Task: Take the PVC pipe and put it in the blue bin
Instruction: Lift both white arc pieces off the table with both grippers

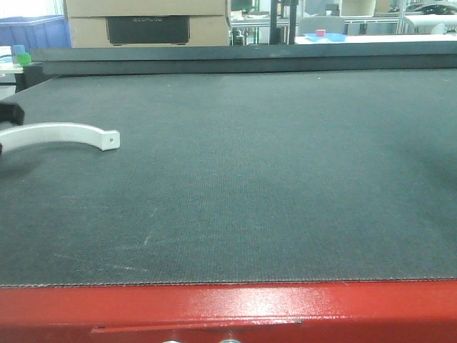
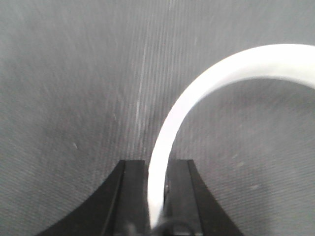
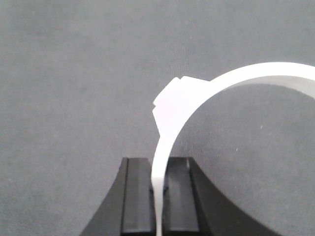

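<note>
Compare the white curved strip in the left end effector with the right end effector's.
The white curved plastic strip in the left end effector has a smooth outer edge; the white curved strip in the right end effector carries a stepped block. The left one looks broader, the right thinner. Both arc rightward, clamped at one end.

The dark panel [image 1: 148,30] on the cardboard box [image 1: 86,32] bears faint lettering, seemingly "ECOFLOW"; nothing else is legible

The surface [image 1: 271,179] is a dark grey matt mat with a fine, rough woven grain, and the red rim [image 1: 285,307] along its near edge looks like glossy painted metal. The PVC pipe [image 1: 64,131] near its left edge is smooth, dull-white plastic.
</note>
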### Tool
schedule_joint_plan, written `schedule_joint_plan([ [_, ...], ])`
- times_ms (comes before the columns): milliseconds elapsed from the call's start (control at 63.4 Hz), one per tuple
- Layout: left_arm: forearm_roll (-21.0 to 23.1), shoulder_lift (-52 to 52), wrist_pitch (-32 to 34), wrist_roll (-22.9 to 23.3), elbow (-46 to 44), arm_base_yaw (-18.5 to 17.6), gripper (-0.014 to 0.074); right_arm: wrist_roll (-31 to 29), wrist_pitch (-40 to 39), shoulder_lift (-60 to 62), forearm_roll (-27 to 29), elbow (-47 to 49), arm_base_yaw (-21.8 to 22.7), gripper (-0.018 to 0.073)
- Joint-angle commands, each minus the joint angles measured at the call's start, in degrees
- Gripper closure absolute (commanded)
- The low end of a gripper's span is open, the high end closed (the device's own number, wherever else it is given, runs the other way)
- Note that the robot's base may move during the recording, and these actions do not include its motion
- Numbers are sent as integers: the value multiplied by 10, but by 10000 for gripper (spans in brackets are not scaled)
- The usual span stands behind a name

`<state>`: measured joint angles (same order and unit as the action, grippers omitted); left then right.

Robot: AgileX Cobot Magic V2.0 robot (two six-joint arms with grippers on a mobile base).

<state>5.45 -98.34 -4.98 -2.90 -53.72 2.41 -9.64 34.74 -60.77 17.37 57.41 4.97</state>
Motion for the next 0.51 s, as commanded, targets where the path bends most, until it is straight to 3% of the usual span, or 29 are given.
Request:
schedule_joint_plan([
  [0, 3, 48, 8, 3, -2, 2, 707, -3, -7, 25, -1, 4, 0, 728],
  [489, 3, 293, -55, 3, 16, 2, 707, -3, -2, 153, -1, -21, 0, 728],
])
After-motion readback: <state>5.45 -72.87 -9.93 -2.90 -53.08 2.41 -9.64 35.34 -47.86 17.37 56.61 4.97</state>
